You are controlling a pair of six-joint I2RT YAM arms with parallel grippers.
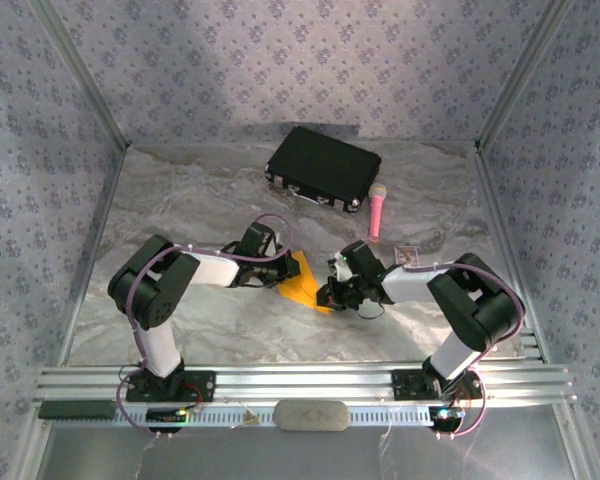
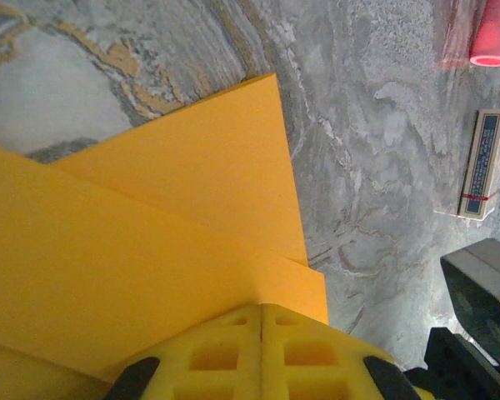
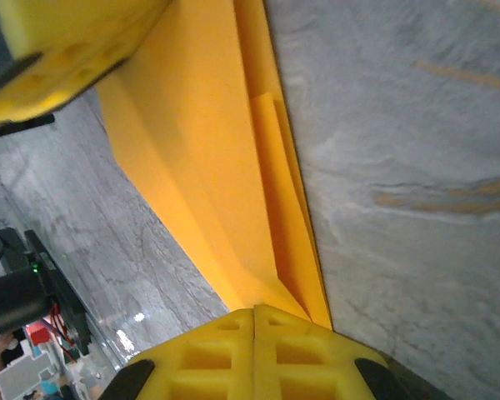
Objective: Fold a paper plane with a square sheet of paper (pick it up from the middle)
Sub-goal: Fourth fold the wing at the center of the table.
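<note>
Orange-yellow and folded into layered, pointed flaps, the sheet of paper (image 1: 302,282) lies near the middle of the marbled grey counter (image 1: 180,200), between the two arms. The left claw (image 2: 261,310) has its yellow fingers pressed together on one edge of the sheet, whose creased layers spread away from the tips. The right claw (image 3: 254,314) is likewise shut, pressing along the top of the opposite, narrow end, where the folds meet. A small striped box (image 2: 483,162) lies on the counter just right of the claws, a pink microphone (image 1: 377,210) beyond it, touching a black case (image 1: 323,166) at the far side.
</note>
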